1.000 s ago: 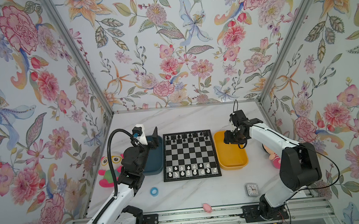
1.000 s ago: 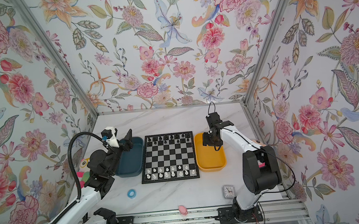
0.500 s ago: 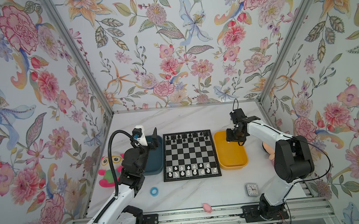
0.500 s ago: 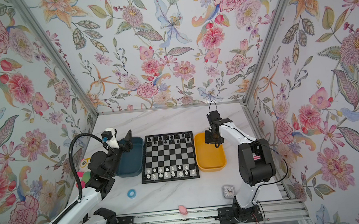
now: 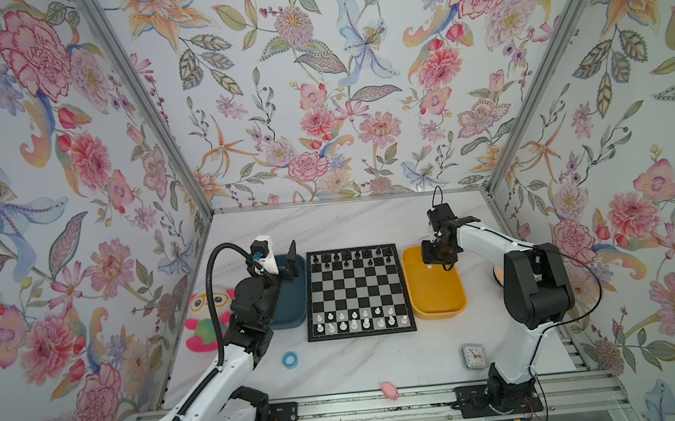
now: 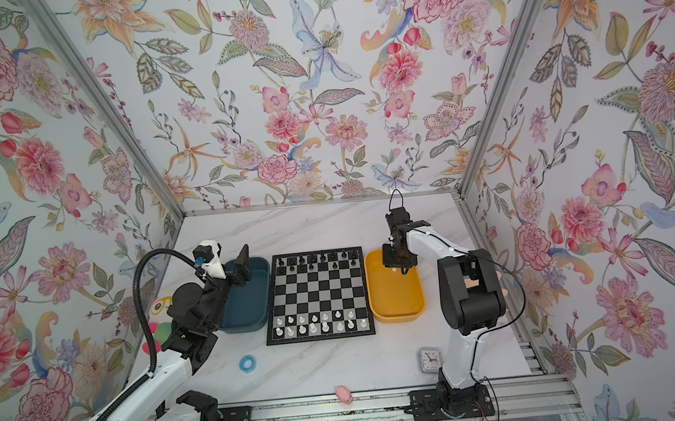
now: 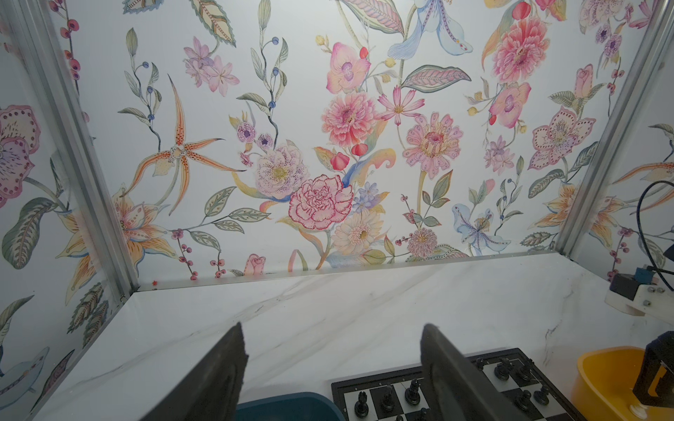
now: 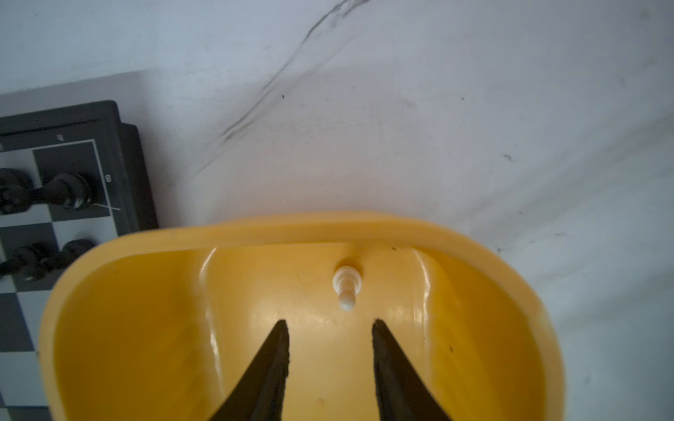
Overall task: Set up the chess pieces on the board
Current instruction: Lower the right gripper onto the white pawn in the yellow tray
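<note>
One white pawn [image 8: 345,288] sat in the yellow bin [image 8: 255,227] just beside the board [image 5: 358,291] on my right arm's side, while black chess pieces [image 5: 346,256] stood along the board's far rows and white ones [image 5: 358,320] along its near rows. My right claw [image 8: 330,322] hung released just short of that pawn, gripping nothing. My left claw [image 7: 332,325] gaped empty above the teal bin [image 5: 294,303] on the board's opposite side.

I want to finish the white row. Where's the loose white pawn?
The white pawn sits in the yellow bin, right of the board in both top views, just beyond the right gripper.
</note>
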